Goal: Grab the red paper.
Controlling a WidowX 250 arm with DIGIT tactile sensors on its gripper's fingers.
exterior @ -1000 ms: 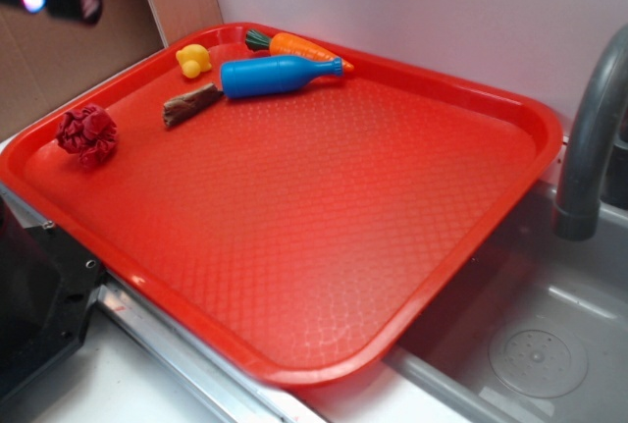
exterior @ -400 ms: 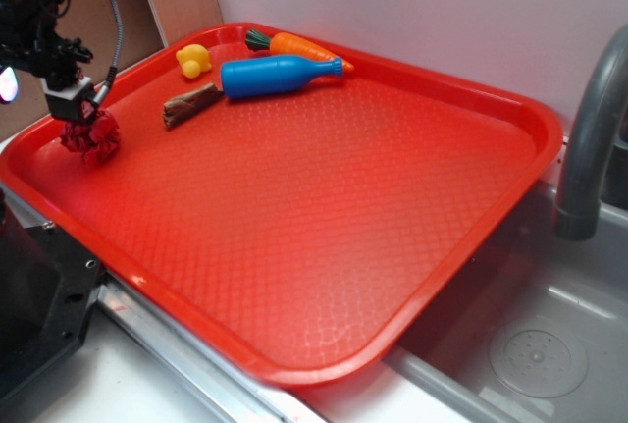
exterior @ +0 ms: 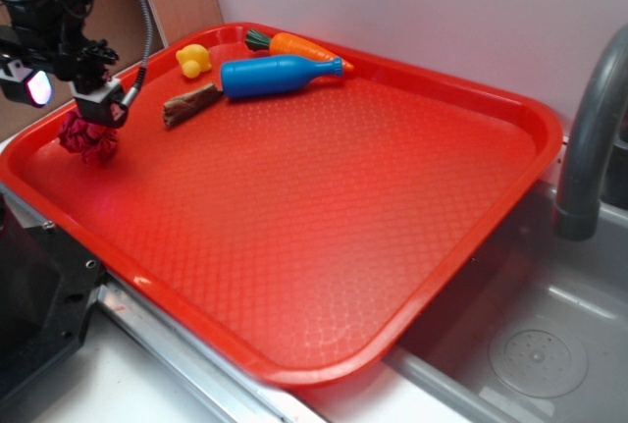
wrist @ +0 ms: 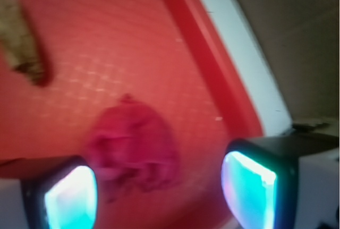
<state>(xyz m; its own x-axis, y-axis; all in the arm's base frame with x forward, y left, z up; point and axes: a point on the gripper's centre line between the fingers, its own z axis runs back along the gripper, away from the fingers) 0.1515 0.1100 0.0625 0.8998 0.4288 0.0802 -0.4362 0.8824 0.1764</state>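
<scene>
So the gripper [exterior: 86, 114] is hanging right over the red paper [exterior: 88, 138], which sits on the tray [exterior: 412, 276] near its left rim. From the wrist camera the jaws are spread wide and holding nothing, with 1 glowing pad [wrist: 71, 197] on each side. The paper [wrist: 135, 152] looks off-centre there, close to the left pad and well clear of the right one.

What I'd worry about:

1. That off-centre lineup. If it drops straight down, the left finger could land on the wad instead of beside it and just squash or shove it.
2. The wad is light and crinkly, so a nudge could roll it against the rim, and then there's no room for a finger on that side.
3. The rim itself. The right finger looks close to the raised edge in the wrist view, so it might clip it or ride up on it going down.
4. Closing too high and only pinching a loose crease, so it slips out on the lift.

The brown stick [exterior: 191, 105], blue bottle [exterior: 280, 76], duck [exterior: 193, 60] and carrot [exterior: 304, 48] are well apart, no issue there.
</scene>
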